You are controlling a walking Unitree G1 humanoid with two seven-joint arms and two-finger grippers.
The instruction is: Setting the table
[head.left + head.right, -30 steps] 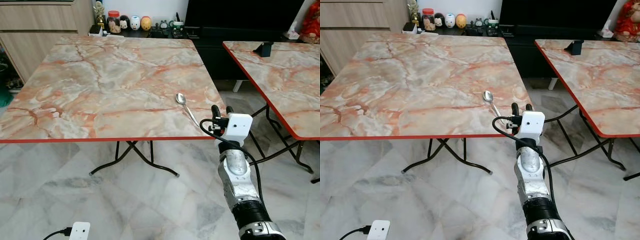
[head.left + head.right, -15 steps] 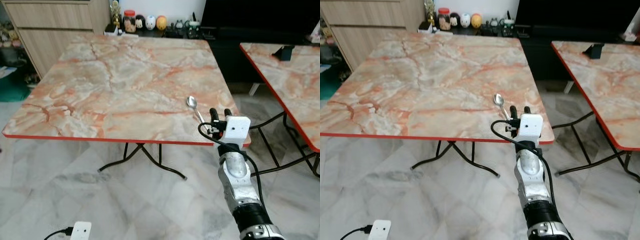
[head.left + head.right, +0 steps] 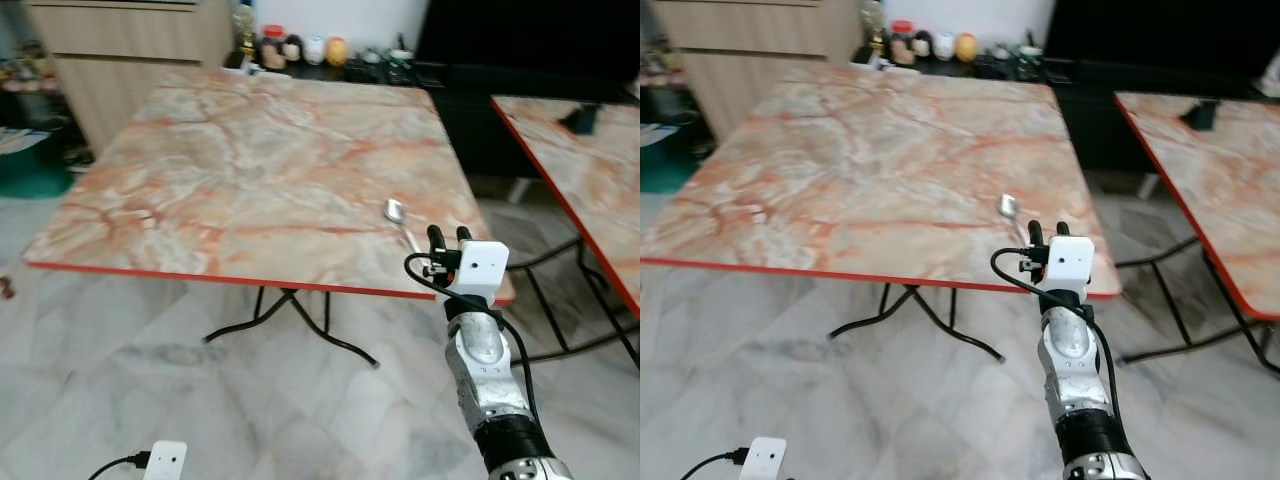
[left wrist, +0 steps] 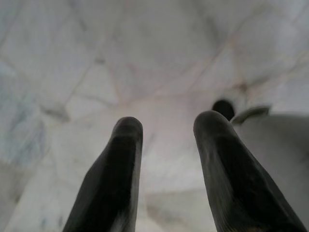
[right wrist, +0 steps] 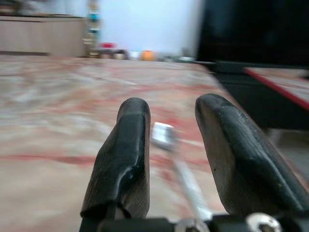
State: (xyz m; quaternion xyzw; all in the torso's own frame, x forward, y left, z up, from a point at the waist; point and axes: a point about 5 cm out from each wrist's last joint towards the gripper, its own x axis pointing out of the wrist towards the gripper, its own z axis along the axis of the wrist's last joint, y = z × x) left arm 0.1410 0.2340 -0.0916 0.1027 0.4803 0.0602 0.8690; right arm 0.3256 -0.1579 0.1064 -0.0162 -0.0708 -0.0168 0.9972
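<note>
Spoon (image 3: 401,222) is lying on the marble table (image 3: 250,160) near its front right corner, same spot as a second ago; only the camera has swung. Right gripper (image 3: 450,237) still hangs at that corner just behind the handle, fingers spread, gripping nothing. Left gripper (image 4: 166,140) dangles over the floor (image 3: 120,380), fingers parted too.

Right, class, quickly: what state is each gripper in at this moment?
Left gripper: open, holding nothing, pointing at the floor.
Right gripper: open, holding nothing, the spoon lying on the table between its fingers.
</note>
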